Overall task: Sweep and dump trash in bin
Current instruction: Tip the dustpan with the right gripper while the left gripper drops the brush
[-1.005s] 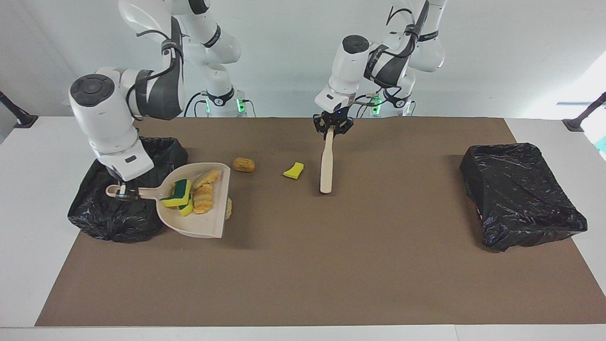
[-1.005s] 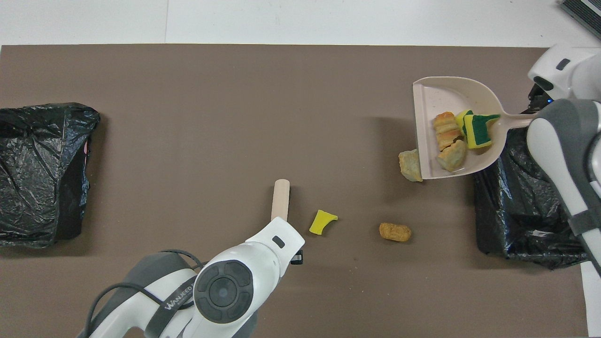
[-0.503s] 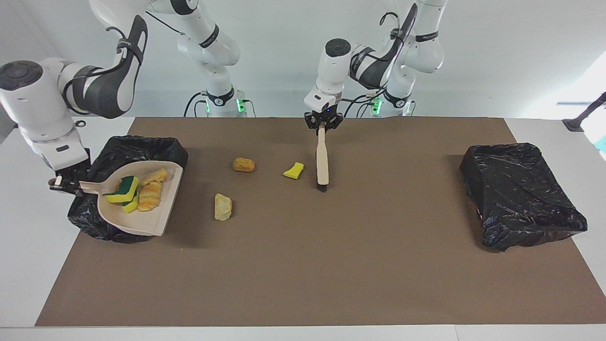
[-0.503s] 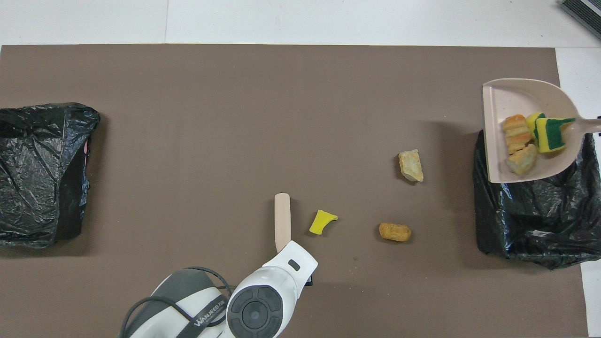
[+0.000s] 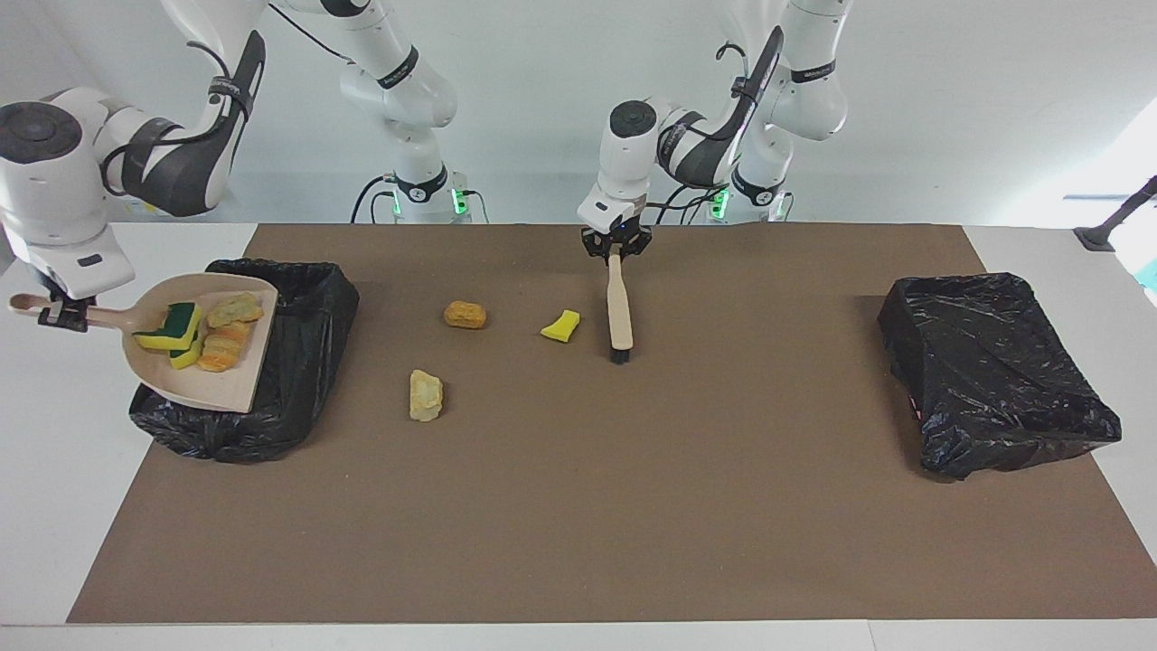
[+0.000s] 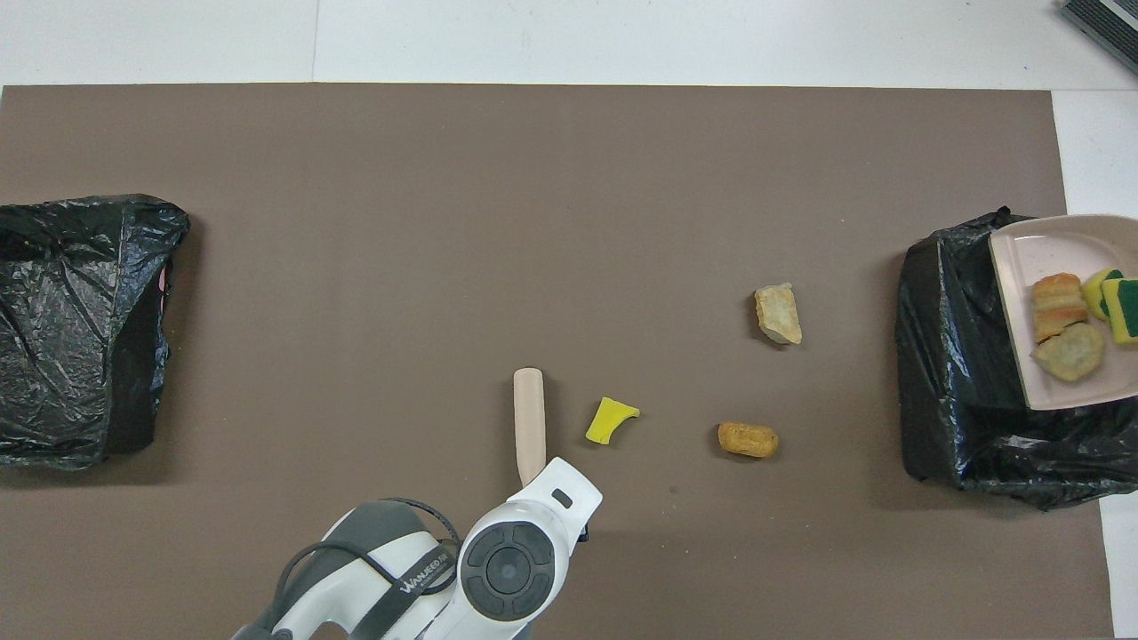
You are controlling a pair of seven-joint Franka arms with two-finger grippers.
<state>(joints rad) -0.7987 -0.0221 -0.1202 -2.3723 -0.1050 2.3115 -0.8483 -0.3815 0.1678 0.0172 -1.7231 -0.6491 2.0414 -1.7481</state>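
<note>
My right gripper point(image 5: 56, 312) is shut on the handle of the beige dustpan point(image 5: 217, 389) and holds it raised over the black-bagged bin point(image 5: 303, 362) at the right arm's end. In the pan lie yellow-green sponge scraps point(image 5: 172, 327) and bread lumps point(image 5: 226, 346). My left gripper point(image 5: 616, 246) is shut on the wooden brush point(image 5: 618, 307), bristles down on the mat. Three trash pieces lie loose on the mat: a yellow sponge scrap point(image 5: 561, 325) beside the brush, an orange-brown lump point(image 5: 465, 314) and a pale lump point(image 5: 426, 395).
A second black-bagged bin point(image 5: 994, 371) stands at the left arm's end of the brown mat point(image 5: 578, 524). In the overhead view the left arm's wrist point(image 6: 507, 560) covers its gripper, and the dustpan point(image 6: 1031, 267) runs off the picture's edge.
My right gripper lifted the loaded dustpan and carried it over the bin at the right arm's end. The pale lump stayed behind on the mat. The left gripper drew the brush slightly toward the robots.
</note>
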